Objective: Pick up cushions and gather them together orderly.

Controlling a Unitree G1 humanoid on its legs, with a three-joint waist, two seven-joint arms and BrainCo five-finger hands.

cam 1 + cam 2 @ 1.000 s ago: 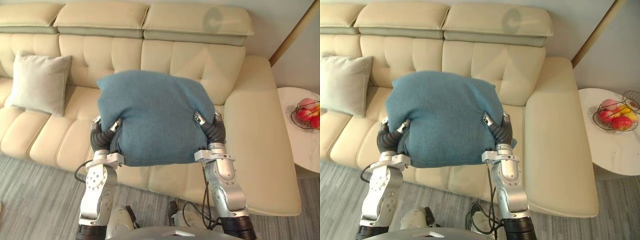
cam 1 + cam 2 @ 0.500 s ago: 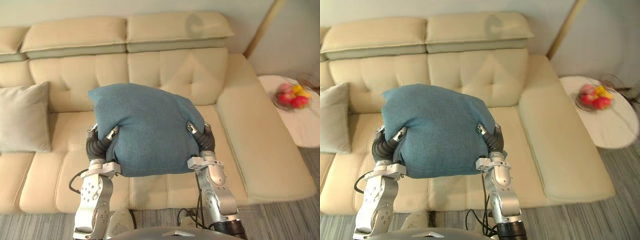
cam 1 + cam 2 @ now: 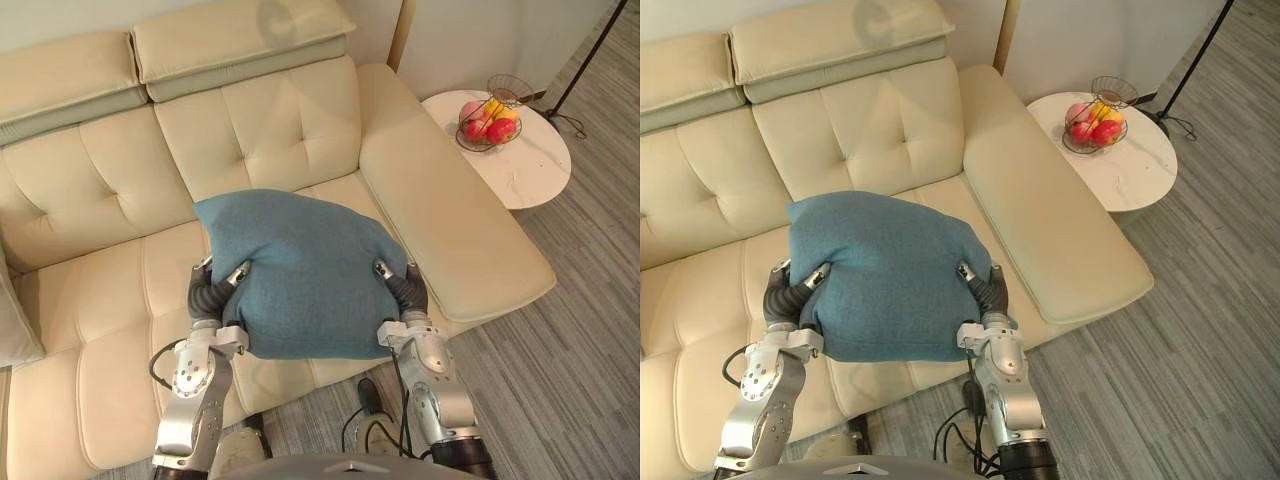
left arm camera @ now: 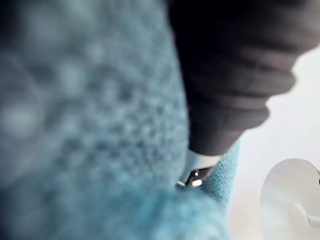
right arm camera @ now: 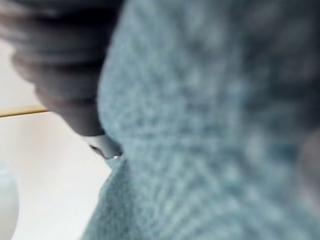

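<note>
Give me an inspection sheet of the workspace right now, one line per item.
Surface: cream sofa.
Job's things: blue cushion held up between both hands; grey cushion on the sofa, far left.
Clutter: nothing seen.
Hands: left hand and right hand on the blue cushion's opposite sides.
Cables: thin dark cord on the floor beside the side table.
Surroundings: round white side table bearing a wire fruit basket; grey floor.

Cream tufted sofa [image 3: 250, 120] with a wide armrest at its right end. Round white side table [image 3: 525, 170] just beside that armrest, carrying a wire basket [image 3: 508, 84] of red and yellow fruit [image 3: 484, 126]. Grey plank floor [image 3: 570, 350]. Thin black pole [image 3: 590, 50] slants past the table
</note>
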